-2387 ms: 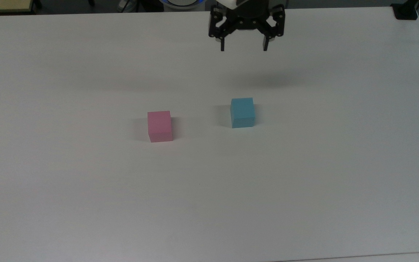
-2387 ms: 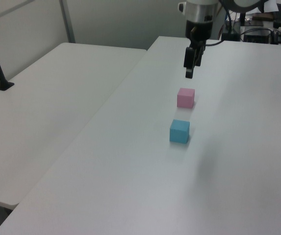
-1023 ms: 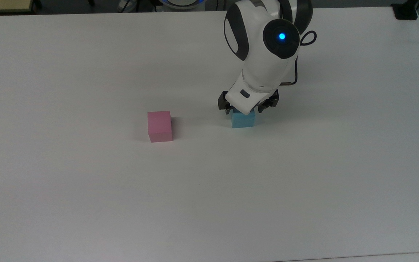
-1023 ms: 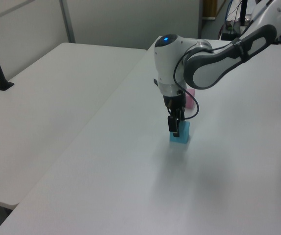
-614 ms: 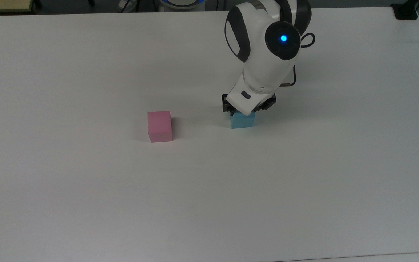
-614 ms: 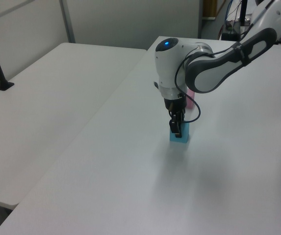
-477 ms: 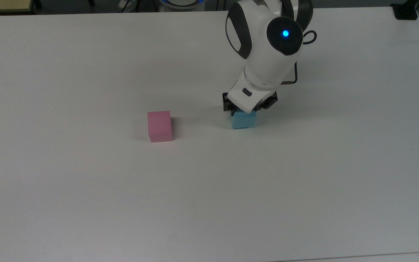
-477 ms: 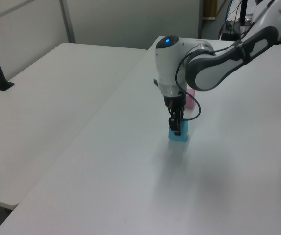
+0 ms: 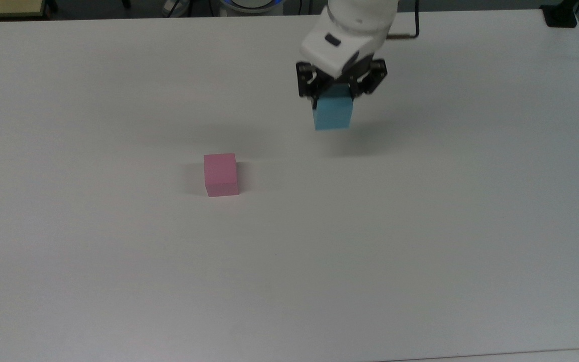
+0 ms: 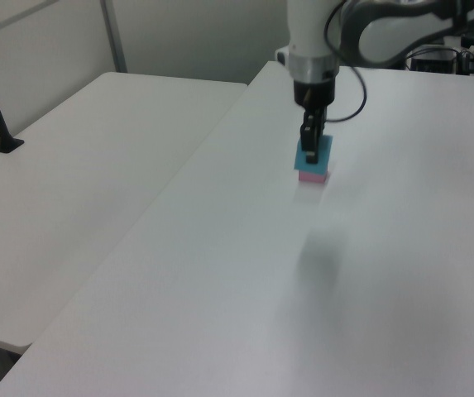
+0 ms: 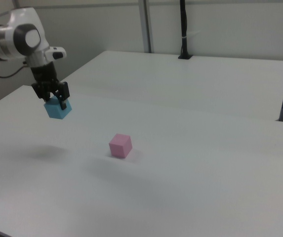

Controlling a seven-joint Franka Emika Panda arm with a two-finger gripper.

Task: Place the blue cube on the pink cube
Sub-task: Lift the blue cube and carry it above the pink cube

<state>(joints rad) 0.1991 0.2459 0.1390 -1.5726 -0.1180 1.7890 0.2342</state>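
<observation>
1. Pink cube [image 9: 220, 174] nearest in the top view, resting on bare white table [image 9: 289, 281], with open surface on every side.
2. Blue cube [image 9: 333, 112] farther back and to the top view's right, well apart from pink and raised clear of the table, its shadow lying below it.
3. Gripper [image 9: 340, 89] closed on blue from above, gripping past the middle of its sides; only the lower part of the block shows beneath the fingers.
4. Seems stacked on pink in the left view, probably just line of sight; the right view shows blue [image 11: 58, 109] in the air, far from pink [image 11: 120, 145].
5. Risk, judged: blue could tilt or slip during sideways travel.
6. Risk, judged: off-centre lowering could nudge pink aside or leave blue overhanging and toppling.
7. Table edges distant, path between cubes unobstructed, plenty of room.
</observation>
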